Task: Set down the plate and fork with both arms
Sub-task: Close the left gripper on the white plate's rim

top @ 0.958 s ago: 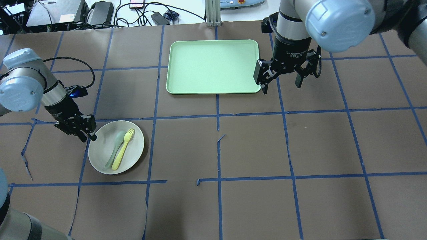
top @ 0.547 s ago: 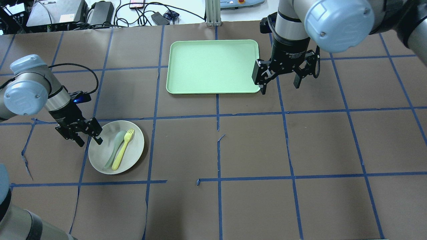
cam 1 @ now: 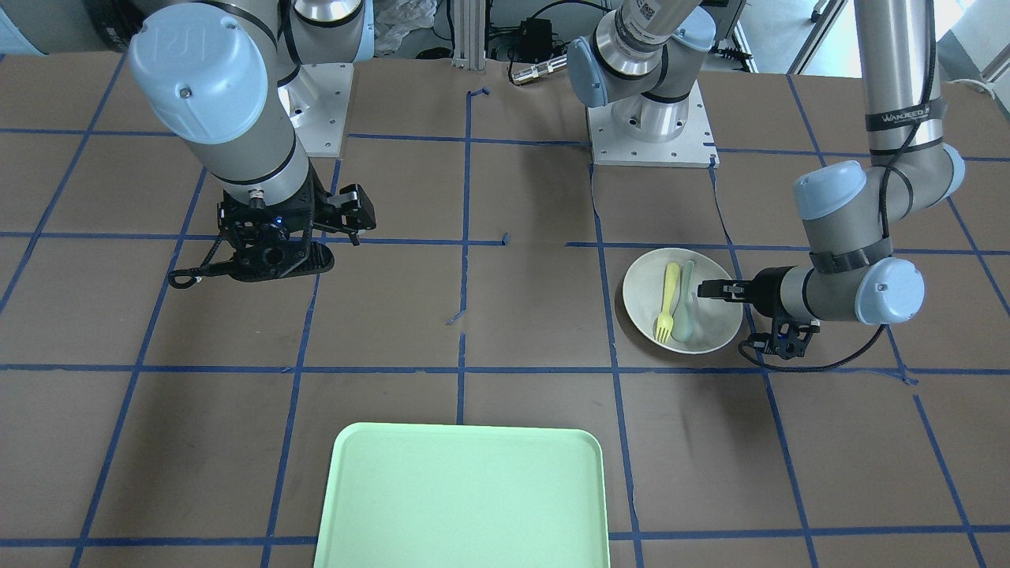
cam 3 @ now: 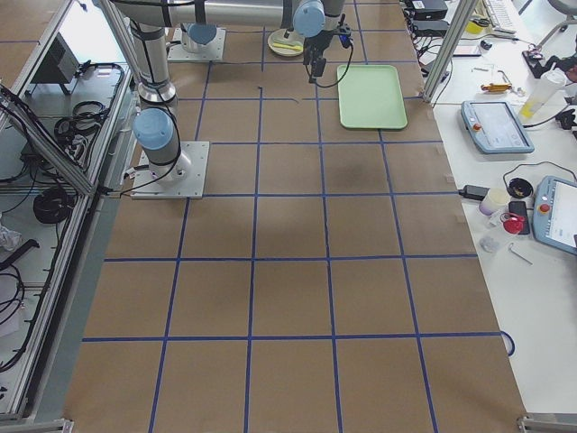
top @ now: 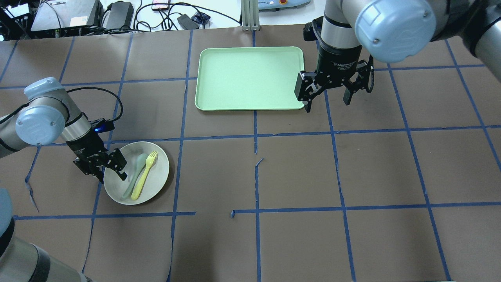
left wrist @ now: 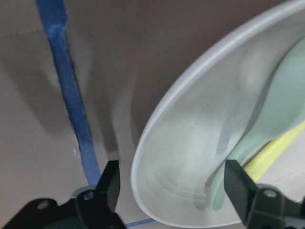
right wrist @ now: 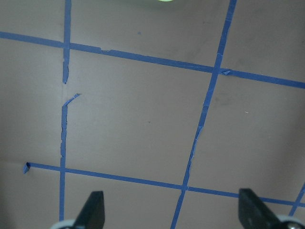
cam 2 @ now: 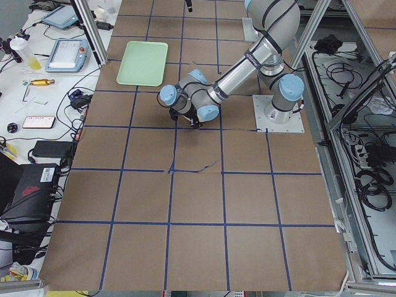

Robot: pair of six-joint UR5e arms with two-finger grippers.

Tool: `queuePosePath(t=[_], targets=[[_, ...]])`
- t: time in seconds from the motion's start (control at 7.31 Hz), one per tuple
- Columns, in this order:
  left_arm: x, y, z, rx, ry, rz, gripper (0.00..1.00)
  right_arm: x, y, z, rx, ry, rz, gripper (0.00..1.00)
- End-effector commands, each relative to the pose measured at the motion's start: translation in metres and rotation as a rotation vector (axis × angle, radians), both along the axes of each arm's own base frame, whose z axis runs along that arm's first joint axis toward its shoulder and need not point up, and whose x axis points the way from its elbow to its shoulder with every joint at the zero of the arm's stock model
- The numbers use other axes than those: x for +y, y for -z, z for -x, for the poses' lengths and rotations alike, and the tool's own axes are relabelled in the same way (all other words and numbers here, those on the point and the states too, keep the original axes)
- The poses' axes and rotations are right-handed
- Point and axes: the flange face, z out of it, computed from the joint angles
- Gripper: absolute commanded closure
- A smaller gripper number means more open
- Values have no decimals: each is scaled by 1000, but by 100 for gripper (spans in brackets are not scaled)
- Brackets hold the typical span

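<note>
1. Since the overhead frame a second earlier, my left gripper (top: 112, 177) is sliding rightward from outside the plate (top: 158, 172) onto its left rim. My right gripper (top: 327, 103) is barely drifting beside the tray (top: 250, 78).
2. My left fingers (left wrist: 109, 183) are standing apart and straddling the rim, one inside the plate and one outside over the paper, clamping nothing yet.
3. My right gripper is hanging spread and empty over the table at the tray's lower-right corner, in the upper right of the overhead frame.
4. Lying in the lower left of the overhead frame, well apart from the tray, the plate is carrying the fork (top: 144, 175) and a spoon (top: 132, 177) side by side.
5. Handling, as I am judging it: the plate is looking light, stiff and smooth. I am taking it by the raised rim and keeping it level, since the loose cutlery could slide.
6. Count: I am seeing one plate, one fork, one spoon, one tray and two grippers.
</note>
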Motion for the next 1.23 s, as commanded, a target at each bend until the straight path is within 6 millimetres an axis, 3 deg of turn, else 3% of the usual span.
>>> queuePosePath(t=[0.0,0.41,0.82,1.09], targets=[[-8,0,-4,-25,12,55,96,0,0,0,0,0,1,0],[-15,-3,-7,-22,39,82,100,0,-1,0,0,0,4,0],[-27,-31,-11,-31,36,129,100,-1,-2,0,0,0,9,0],[-31,-33,-9,7,21,135,100,-3,-6,0,-3,-2,19,0]])
